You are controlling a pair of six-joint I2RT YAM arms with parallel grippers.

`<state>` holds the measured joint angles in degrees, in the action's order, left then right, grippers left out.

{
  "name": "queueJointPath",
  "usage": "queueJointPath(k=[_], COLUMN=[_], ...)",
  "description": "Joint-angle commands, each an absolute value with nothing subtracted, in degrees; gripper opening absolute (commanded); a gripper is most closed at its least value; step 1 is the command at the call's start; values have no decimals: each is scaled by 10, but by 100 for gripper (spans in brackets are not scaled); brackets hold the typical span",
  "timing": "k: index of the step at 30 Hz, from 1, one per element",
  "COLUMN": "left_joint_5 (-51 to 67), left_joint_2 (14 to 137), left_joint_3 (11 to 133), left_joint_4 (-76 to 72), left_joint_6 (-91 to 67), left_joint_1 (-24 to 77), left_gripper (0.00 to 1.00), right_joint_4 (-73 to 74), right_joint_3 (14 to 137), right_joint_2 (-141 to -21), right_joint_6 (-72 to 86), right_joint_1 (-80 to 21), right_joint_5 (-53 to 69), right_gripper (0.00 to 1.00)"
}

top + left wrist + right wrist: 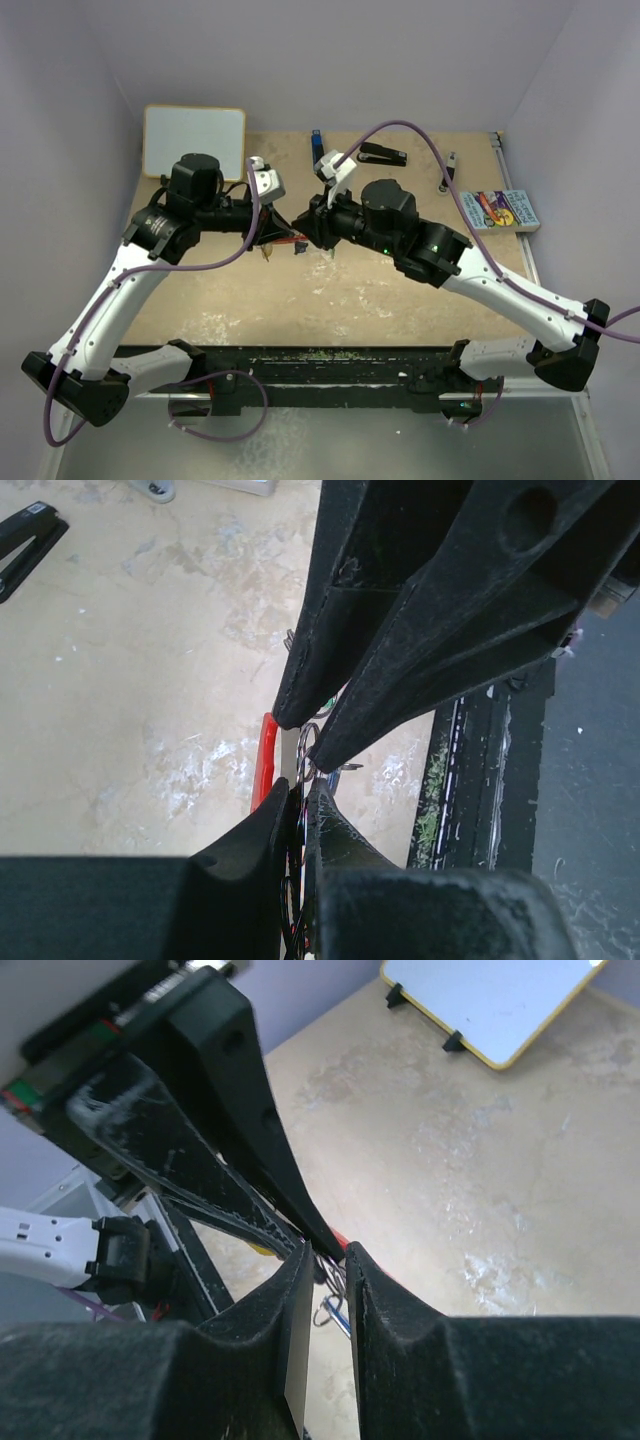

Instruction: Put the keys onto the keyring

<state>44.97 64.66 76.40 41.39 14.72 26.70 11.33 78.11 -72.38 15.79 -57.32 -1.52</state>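
In the top view both grippers meet at mid-table. My left gripper [270, 238] [300, 792] is shut on the keyring's thin metal ring [305, 744]. The red crescent clip [264, 763] [341, 1238] lies just beside its fingers and shows as a red spot from above [289, 239]. My right gripper [308, 232] [329, 1253] faces it tip to tip, its jaws a narrow gap apart with the ring's wire loops between them. A small blue-tagged key [336, 1313] hangs from the wire under that gap. A bit of yellow tag [257, 1248] shows behind the left fingers. A bit of green tag shows by the right fingers.
A whiteboard [194, 140] [490, 1000] stands at the back left. A blue-and-black stick [316, 140] and a black stapler [383, 154] [25, 540] lie at the back. A colourful book [500, 211] lies at the right edge. A black rail [330, 365] runs along the front.
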Motion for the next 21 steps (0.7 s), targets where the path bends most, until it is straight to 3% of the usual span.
queueJointPath(k=[1,21], left_joint_5=[508,533], left_joint_2=[646,650], left_joint_3=[786,800], left_joint_4=[393,418], left_joint_6=[167,196], left_joint_1=[265,265], left_gripper=[4,4], right_joint_4=[93,153], right_joint_3=[820,801], right_joint_2=[-715,-713], right_joint_6=[95,73], right_joint_1=[-572,-572], right_joint_5=[19,24], right_gripper=[25,21])
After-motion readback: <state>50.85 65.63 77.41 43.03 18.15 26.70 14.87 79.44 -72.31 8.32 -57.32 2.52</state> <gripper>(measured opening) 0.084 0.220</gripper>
